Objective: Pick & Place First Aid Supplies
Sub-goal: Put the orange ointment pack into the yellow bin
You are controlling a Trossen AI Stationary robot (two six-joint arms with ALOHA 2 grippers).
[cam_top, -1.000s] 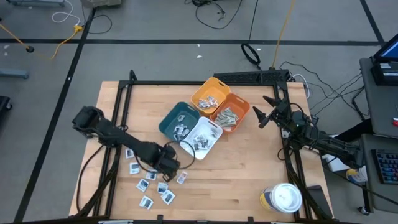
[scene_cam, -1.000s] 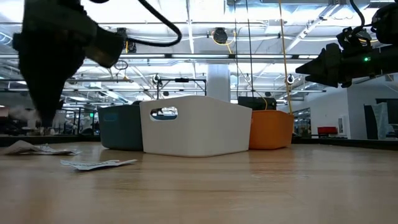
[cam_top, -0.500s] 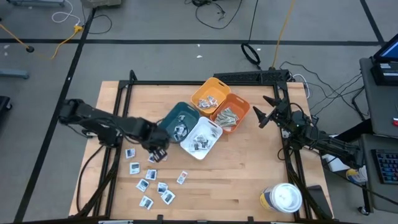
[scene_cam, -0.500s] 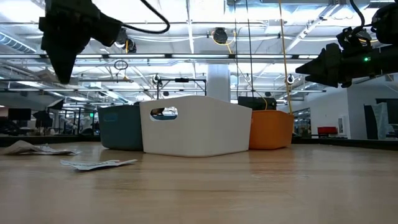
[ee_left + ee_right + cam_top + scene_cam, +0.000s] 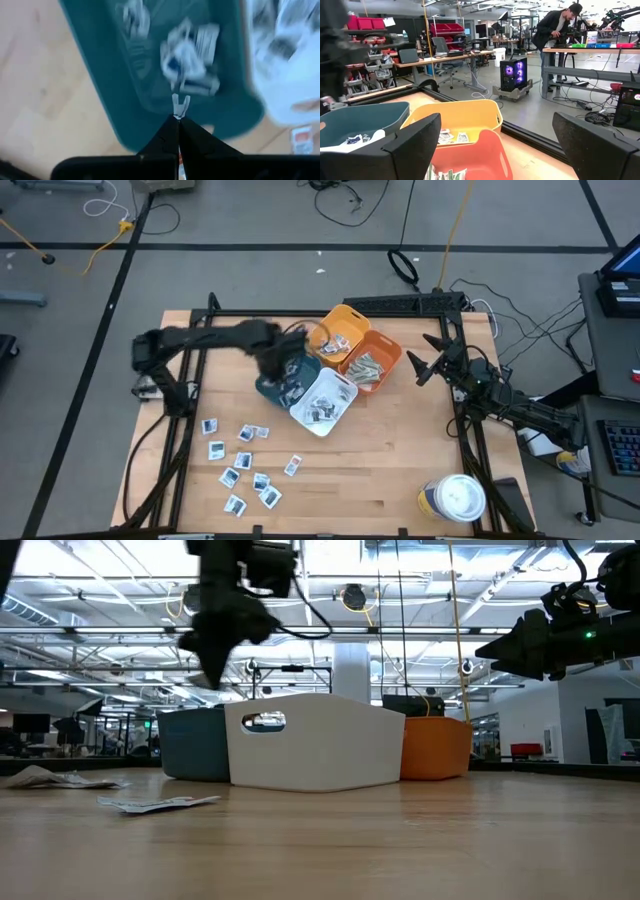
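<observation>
A wooden tabletop framed by black rails is seen from above, on a grey floor strewn with cables; behind it a workshop with desks and red bins is visible, where a person is bent over a bench. Four bins are clustered toward the far middle of the tabletop: a teal bin, a white bin, an orange bin and a yellow bin. The left gripper is held above the teal bin, its fingers pressed together on a small white packet whose long axis runs on from the fingertips toward the bin's floor. More packets in the teal bin lie blurred at mixed angles. Loose packets are scattered flat near the front-left corner of the tabletop, with their long sides turned in no common direction. Narrow wrapped strips lie in the orange bin, roughly parallel to its short walls. The right gripper is held near the right edge, beside the orange bin, fingers spread wide and holding nothing. A white-lidded tub stands near the front-right corner.
</observation>
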